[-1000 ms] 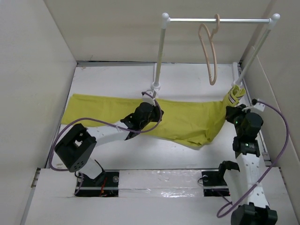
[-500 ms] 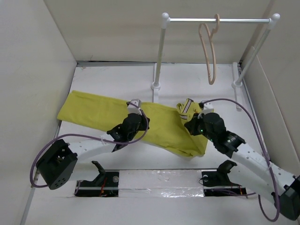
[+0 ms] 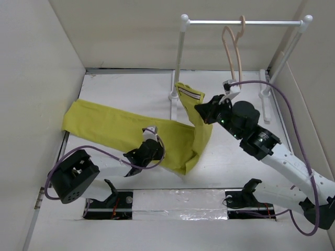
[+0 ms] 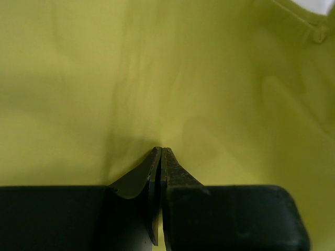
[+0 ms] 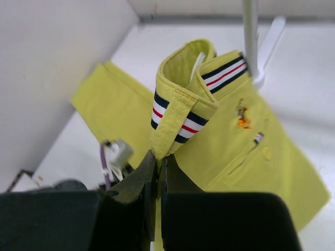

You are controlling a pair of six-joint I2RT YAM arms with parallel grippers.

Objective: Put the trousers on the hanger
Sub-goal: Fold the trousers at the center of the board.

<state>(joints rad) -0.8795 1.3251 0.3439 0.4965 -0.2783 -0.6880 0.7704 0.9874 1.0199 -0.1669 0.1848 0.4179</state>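
White table (image 3: 125, 86) enclosed by pale walls on the left, far and right sides. A white rail stand (image 3: 241, 22) stands at the far right of the table. The hanger (image 3: 233, 57) hangs by its hook from the rail, right of centre, well apart from the cloth.

The trousers (image 3: 115, 125) lie across the table from the far left towards the centre. The leg portion is flat on the surface. The waist end is raised off the table, just beside the left post of the stand, and the cloth folds down from it towards the near side.

Left gripper (image 3: 152, 151): positioned at the near edge of the flat cloth. Jaws pressed together on the trousers (image 4: 157, 68). Creases in the cloth converge at the tips of the left gripper (image 4: 159, 152).

Right gripper (image 3: 200, 110): jaws clamped on the lifted waist end. In the right wrist view, the right gripper (image 5: 157, 157) pinches the striped waistband (image 5: 178, 112), which stands upright above the tips, with the trousers (image 5: 235, 141) hanging behind it.
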